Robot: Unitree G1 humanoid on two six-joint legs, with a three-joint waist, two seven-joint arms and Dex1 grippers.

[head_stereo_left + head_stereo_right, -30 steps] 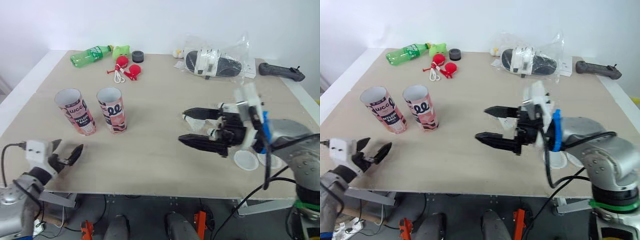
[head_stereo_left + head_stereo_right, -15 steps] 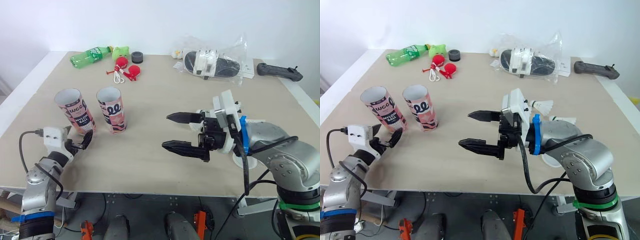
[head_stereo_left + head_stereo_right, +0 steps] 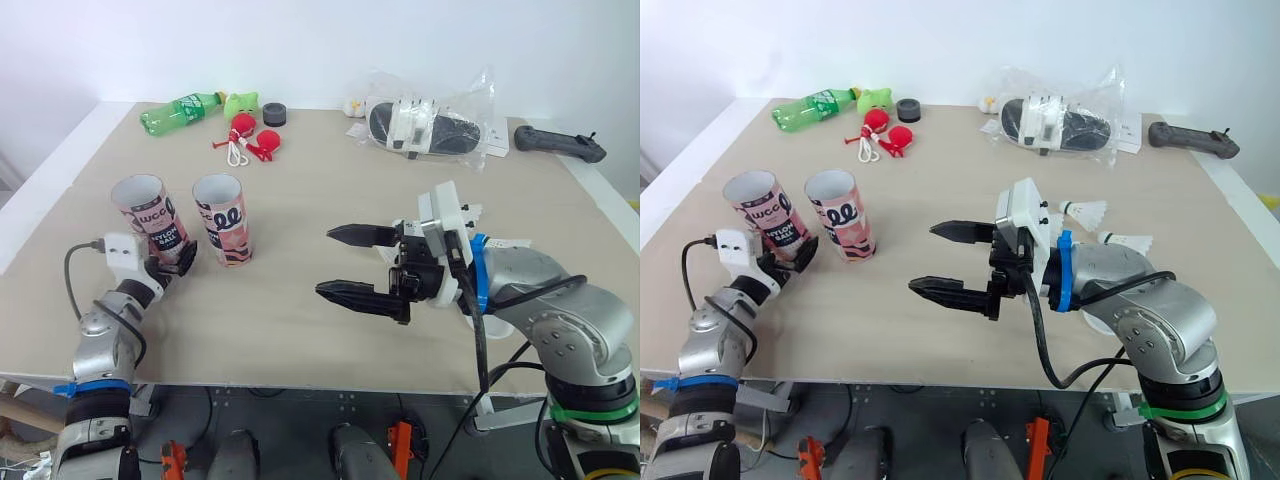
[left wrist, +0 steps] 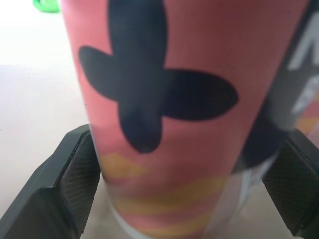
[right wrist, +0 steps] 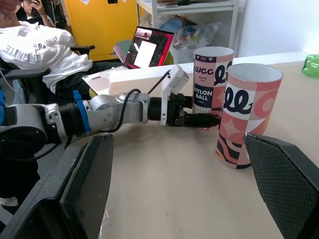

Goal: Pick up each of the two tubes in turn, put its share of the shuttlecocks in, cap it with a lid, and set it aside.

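Note:
Two pink patterned tubes stand upright and open-topped at the table's left: the left tube and the right tube. My left gripper is open at the base of the left tube, whose wall sits between the two fingers. Over the middle of the table my right gripper hovers open, holding nothing, pointing towards the tubes. Two shuttlecocks lie behind the right forearm. A white lid peeks out under that forearm.
A green bottle, a black roll and red toys lie at the back left. A plastic bag with a shoe and a black controller sit at the back right. A person sits beyond the table by a laptop.
My left gripper has come forward from the table's front edge until its fingers straddle the left tube's base. My right gripper has shifted left towards the table's middle.

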